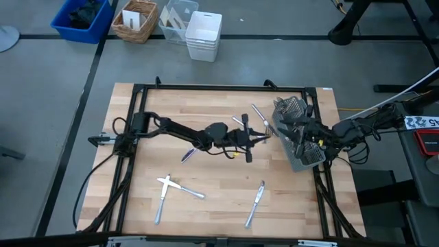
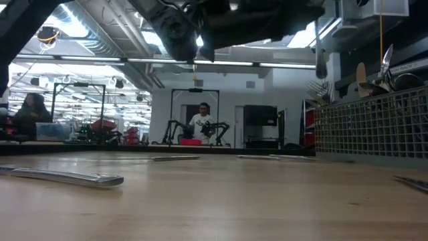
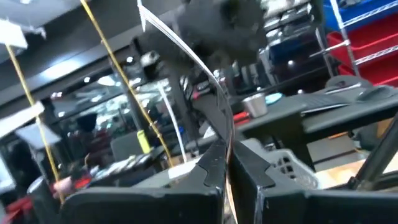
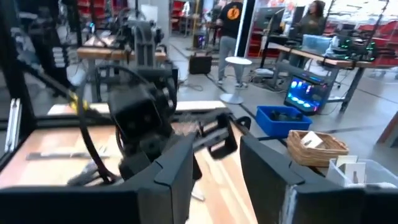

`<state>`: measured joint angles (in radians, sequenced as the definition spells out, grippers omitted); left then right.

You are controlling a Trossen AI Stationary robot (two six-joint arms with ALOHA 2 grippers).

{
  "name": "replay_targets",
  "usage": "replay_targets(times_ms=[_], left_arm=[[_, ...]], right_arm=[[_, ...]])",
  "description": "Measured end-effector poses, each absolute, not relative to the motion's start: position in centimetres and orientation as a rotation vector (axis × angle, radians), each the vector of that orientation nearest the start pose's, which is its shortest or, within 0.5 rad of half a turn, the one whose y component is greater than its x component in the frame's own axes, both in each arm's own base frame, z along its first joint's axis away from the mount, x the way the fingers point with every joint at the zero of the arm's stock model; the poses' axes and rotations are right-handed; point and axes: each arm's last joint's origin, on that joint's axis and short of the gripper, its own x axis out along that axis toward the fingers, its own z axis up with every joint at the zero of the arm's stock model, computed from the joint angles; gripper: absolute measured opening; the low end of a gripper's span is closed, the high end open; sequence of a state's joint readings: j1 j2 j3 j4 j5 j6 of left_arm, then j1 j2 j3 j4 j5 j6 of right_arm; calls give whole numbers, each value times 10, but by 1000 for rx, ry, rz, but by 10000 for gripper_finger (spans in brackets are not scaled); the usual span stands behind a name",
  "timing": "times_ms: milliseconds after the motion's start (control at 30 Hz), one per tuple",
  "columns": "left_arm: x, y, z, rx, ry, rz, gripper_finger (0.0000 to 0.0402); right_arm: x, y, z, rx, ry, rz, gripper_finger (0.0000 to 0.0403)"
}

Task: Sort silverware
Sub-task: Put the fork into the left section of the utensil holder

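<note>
— Well, what's on the bench from your side?

— Starting left: crossed silverware near the front-left corner, and I see a knife by the front edge, further right. A purple-handled piece lies beneath my left arm.

— And the left gripper?

— It's raised mid-bench, reaching toward the caddy. Its fingers are pinched together on a thin piece of silverware that sticks up past them.

— The right one?

— My right gripper hangs over the caddy at the right edge, fingers apart, nothing between them. More silverware lies beside the caddy, toward the back edge.
</note>
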<state>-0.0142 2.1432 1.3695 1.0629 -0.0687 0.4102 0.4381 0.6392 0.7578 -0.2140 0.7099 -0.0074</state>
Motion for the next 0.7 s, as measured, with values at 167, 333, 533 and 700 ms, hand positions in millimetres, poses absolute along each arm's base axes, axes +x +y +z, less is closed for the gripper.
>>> replay_targets(times_ms=[167, 333, 533, 700], left_arm=[[480, -11, 228, 448, -298, 106, 0], [481, -11, 229, 460, -298, 108, 0], [481, -11, 229, 459, -298, 109, 0], [481, -14, 230, 472, -307, 107, 0]], right_arm=[[129, 42, 338, -73, 115, -167, 136], [130, 44, 337, -69, 117, -119, 136], [130, 45, 337, -68, 121, -81, 136], [136, 48, 334, -77, 137, -91, 136]])
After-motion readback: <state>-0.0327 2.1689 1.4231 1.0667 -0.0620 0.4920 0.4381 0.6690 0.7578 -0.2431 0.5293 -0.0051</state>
